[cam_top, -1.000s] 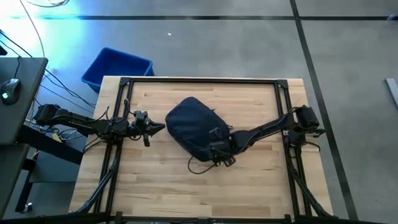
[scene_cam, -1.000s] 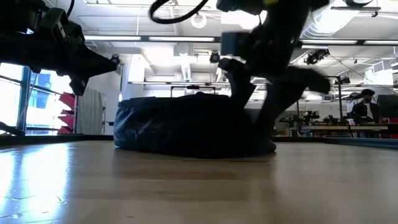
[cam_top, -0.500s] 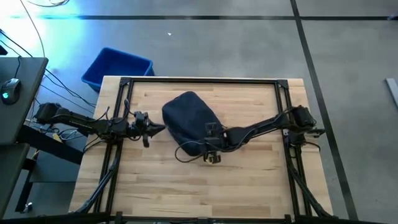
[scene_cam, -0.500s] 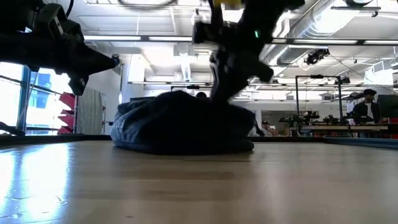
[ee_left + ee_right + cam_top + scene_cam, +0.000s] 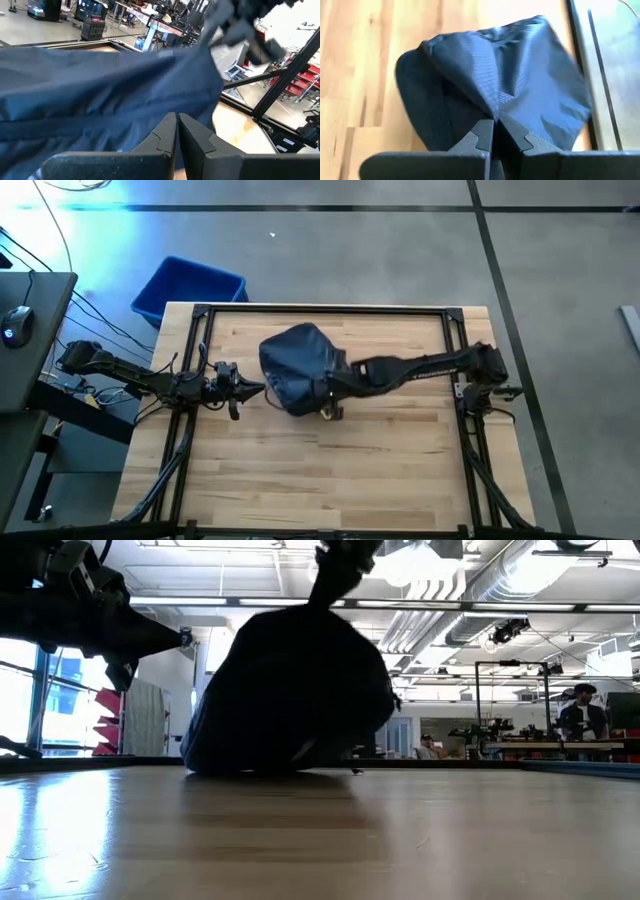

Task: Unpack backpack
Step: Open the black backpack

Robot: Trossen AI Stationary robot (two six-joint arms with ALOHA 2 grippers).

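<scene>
The dark navy backpack [image 5: 296,360] stands bunched up in the middle of the wooden table, its lower part on the wood [image 5: 270,765]. My right gripper [image 5: 326,390] is above its near right side, shut on its fabric; in the low view it sits at the backpack's peak [image 5: 335,558]. My left gripper [image 5: 258,388] hovers level and shut just off the backpack's left side [image 5: 100,85], above the table [image 5: 183,638]. I cannot tell whether it touches the cloth. My right gripper pinches a raised ridge of the backpack's outer fabric [image 5: 496,111] between its two fingers, coming from above and from the table's right, slanting down. The fabric is drawn up into a taut peak under the fingers, while the backpack's lower part rests on the table.
A blue plastic bin [image 5: 190,288] stands on the floor beyond the table's far left corner. Black frame rails [image 5: 330,310] run along the table's edges. Bare wood [image 5: 330,470] lies toward the near edge. People show far off in the room [image 5: 580,705].
My right gripper has shut on the backpack's fabric and risen, moving toward the table's left and far side. The backpack, flat and wide before, is pulled up into a tall bunched shape and dragged slightly left, its lower part still on the table.
</scene>
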